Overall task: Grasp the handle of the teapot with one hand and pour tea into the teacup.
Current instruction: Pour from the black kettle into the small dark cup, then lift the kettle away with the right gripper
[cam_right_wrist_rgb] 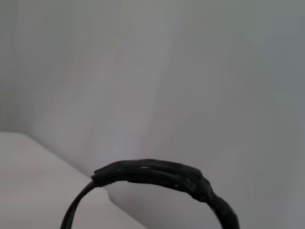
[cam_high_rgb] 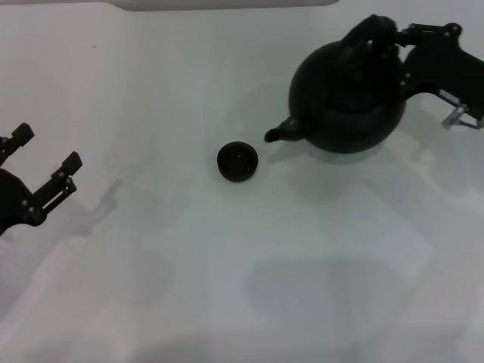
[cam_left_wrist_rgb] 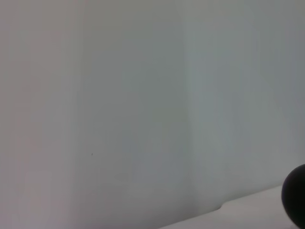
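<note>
The round matte black teapot (cam_high_rgb: 348, 94) is held above the white table at the far right, its short spout (cam_high_rgb: 278, 134) pointing toward the tiny dark teacup (cam_high_rgb: 237, 161), a short gap away. The thick black arched handle (cam_high_rgb: 364, 32) loops over the teapot's top. My right gripper (cam_high_rgb: 401, 41) reaches in from the right and sits right at the handle's top. The right wrist view shows the wrapped handle (cam_right_wrist_rgb: 162, 174) very close. My left gripper (cam_high_rgb: 47, 148) is open and empty at the table's left edge, far from the cup.
The white table (cam_high_rgb: 227, 272) spreads around the cup and teapot. A pale raised edge (cam_high_rgb: 227, 4) runs along the back. In the left wrist view a dark round shape (cam_left_wrist_rgb: 296, 200) shows at the frame's edge; I cannot tell what it is.
</note>
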You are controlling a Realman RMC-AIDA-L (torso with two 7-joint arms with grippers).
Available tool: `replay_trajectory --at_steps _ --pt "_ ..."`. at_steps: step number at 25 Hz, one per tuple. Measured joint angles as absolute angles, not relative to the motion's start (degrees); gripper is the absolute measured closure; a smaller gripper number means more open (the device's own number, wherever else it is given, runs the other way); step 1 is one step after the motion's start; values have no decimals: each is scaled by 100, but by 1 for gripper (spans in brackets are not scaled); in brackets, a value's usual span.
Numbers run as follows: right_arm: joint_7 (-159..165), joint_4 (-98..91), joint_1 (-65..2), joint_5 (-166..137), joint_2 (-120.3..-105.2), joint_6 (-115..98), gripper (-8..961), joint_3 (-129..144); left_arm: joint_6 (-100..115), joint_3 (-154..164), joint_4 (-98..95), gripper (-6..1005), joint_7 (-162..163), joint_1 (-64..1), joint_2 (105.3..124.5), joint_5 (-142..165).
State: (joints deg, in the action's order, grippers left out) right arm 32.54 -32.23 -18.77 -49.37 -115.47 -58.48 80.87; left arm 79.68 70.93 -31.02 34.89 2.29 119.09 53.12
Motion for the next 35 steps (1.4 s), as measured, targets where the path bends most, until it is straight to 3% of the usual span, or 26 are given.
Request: replay_trajectory --at_steps 18,35 --pt "2771 -4441 -1639 -4641 -11548 -4139 847 9189 7981 7102 -3038 199 3489 226 11909 5315" --pt "2750 -5195 -1182 -4702 -11539 -3775 847 9507 7933 7079 -2915 200 3489 -82 11918 5305"
